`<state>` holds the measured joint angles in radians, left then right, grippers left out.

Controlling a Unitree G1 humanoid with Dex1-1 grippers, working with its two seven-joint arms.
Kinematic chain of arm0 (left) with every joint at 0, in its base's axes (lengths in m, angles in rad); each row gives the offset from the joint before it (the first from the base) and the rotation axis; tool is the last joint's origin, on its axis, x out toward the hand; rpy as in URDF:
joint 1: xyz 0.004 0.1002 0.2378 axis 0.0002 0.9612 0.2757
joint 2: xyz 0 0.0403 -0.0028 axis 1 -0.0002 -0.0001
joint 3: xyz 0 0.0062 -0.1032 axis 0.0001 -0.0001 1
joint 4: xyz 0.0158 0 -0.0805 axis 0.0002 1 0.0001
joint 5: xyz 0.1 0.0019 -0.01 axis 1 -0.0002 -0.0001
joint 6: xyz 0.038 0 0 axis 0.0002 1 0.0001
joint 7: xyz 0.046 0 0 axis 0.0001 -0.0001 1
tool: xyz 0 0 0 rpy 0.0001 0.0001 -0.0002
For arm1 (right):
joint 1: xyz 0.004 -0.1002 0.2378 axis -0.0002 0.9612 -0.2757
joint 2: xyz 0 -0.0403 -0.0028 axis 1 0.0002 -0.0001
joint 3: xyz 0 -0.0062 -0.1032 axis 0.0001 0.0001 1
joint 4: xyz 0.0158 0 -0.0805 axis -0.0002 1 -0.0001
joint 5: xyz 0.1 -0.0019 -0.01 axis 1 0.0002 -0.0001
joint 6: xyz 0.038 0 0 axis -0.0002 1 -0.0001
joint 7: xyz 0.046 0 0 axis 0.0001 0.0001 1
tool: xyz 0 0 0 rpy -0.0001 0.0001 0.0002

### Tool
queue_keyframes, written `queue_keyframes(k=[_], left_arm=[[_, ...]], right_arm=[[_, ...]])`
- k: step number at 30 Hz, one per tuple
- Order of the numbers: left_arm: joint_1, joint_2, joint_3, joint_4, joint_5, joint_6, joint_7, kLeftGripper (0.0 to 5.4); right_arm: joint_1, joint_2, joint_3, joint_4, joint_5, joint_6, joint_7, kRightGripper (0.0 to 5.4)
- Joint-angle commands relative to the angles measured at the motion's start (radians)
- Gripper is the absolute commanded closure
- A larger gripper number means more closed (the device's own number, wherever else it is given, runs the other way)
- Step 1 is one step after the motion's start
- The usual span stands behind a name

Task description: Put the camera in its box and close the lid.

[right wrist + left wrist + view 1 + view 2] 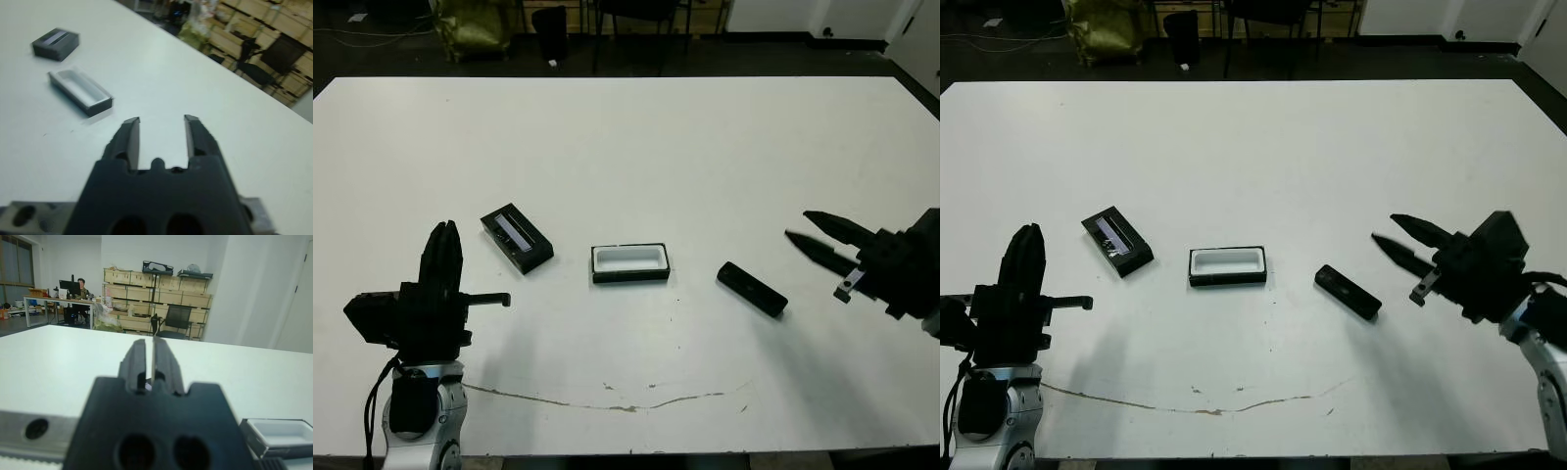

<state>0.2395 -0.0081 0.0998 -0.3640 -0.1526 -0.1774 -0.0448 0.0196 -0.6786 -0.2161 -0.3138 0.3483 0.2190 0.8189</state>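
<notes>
My left tool [442, 235] sat nearest me at the table's [636, 137] front left corner, fingers pressed together and holding nothing. My right tool [815, 238] hung above the right side with its fingers spread wide, also empty. The camera [752, 288] lay flat just beside it. The box [629, 262] sat open mid-table, white lining showing, and the lid [517, 238] rested apart on its left.
</notes>
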Motion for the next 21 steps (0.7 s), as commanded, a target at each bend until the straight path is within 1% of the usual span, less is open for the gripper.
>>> queue_keyframes(k=[1,3,4,5,7,9,11,13,14,17,18,20,21], left_arm=[[0.012,0.007,0.003,0.009,0.002,0.013,-0.002,5.40],[0.015,0.005,0.001,-0.002,0.002,0.027,0.002,5.40],[0.014,0.006,0.002,0.000,-0.002,0.026,-0.001,5.40],[0.013,0.007,0.003,0.004,-0.003,0.021,-0.004,5.40],[0.008,0.008,0.005,0.019,0.003,0.001,-0.005,5.40],[0.006,0.007,0.007,0.027,0.001,-0.007,-0.006,5.40],[0.010,0.007,0.005,0.015,0.001,0.010,-0.001,5.40],[0.015,0.006,0.003,0.001,0.004,0.027,0.005,5.40],[0.015,0.006,0.003,0.000,0.003,0.026,0.004,5.40],[0.013,0.009,0.005,0.008,0.004,0.013,-0.004,5.40],[0.013,0.010,0.005,0.011,0.005,0.008,-0.005,5.40],[0.010,0.010,0.007,0.022,0.008,-0.003,-0.006,5.40],[0.010,0.010,0.007,0.022,0.006,-0.003,-0.007,5.40]], right_arm=[[0.017,-0.055,0.017,-0.019,-0.013,0.027,0.032,2.87],[0.011,-0.055,0.025,0.017,-0.008,-0.030,0.074,2.41],[0.006,-0.053,0.033,0.045,-0.025,-0.090,0.093,2.20],[0.003,-0.053,0.039,0.063,-0.036,-0.126,0.104,1.95],[0.001,-0.062,0.047,0.071,-0.036,-0.103,0.105,1.53],[-0.009,-0.058,0.053,0.104,-0.035,-0.129,0.120,1.10],[-0.012,-0.057,0.054,0.110,-0.033,-0.128,0.120,0.63],[-0.013,-0.060,0.055,0.101,-0.030,-0.102,0.110,0.16],[-0.014,-0.067,0.057,0.089,-0.028,-0.068,0.100,0.01],[-0.016,-0.083,0.064,0.049,-0.026,0.030,0.077,0.01],[-0.018,-0.082,0.065,0.047,-0.014,0.056,0.078,0.01],[-0.023,-0.083,0.068,0.040,0.012,0.131,0.074,0.01],[-0.026,-0.079,0.070,0.048,0.018,0.143,0.077,0.01]])
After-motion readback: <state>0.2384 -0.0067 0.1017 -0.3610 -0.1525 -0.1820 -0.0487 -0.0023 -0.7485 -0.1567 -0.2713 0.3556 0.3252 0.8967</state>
